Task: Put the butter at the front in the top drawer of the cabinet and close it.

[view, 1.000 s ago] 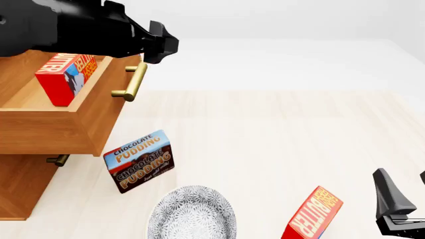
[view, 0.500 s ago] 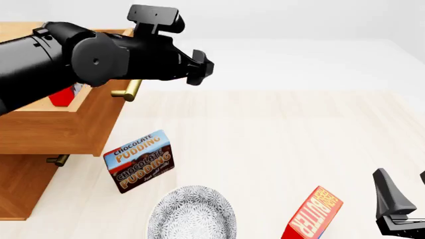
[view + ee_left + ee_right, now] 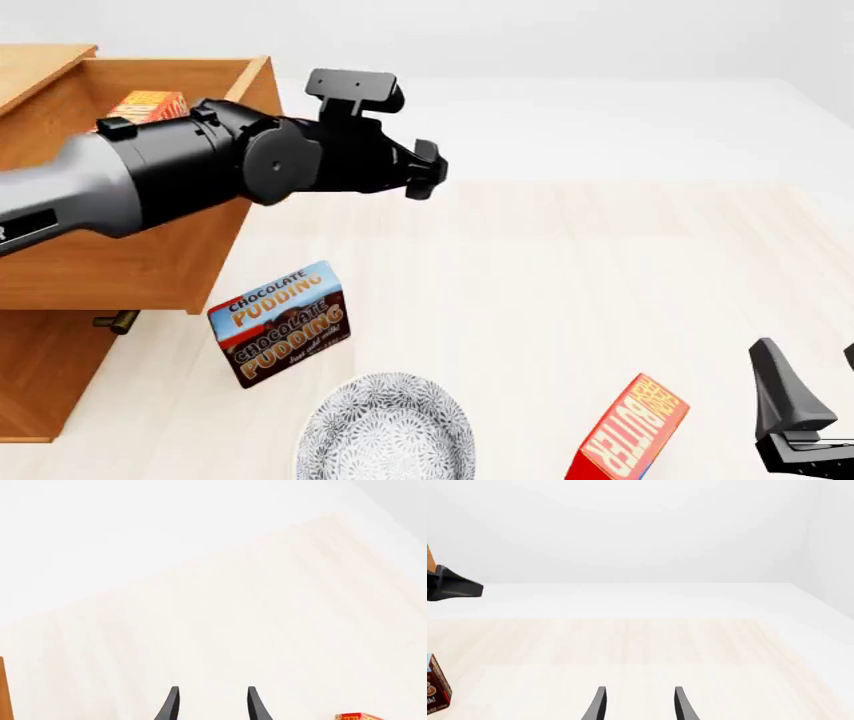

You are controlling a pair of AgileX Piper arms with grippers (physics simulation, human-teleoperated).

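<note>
Sitting inside the top drawer (image 3: 160, 250) of the cabinet (image 3: 47, 380), the butter (image 3: 144, 104), only its orange lettered upper part showing, long axis impossible to tell. Standing pulled out, that drawer. Hanging beside the drawer's front, over the table (image 3: 561, 270), the left gripper (image 3: 211, 705), fingers parted with nothing between them. Resting low at the near right, the right gripper (image 3: 638, 705), likewise parted and holding nothing. Standing tilted near it, the second butter box (image 3: 627, 430). Leaning below the drawer, the chocolate pudding box (image 3: 280, 322), just beyond the patterned plate (image 3: 387, 430).
</note>
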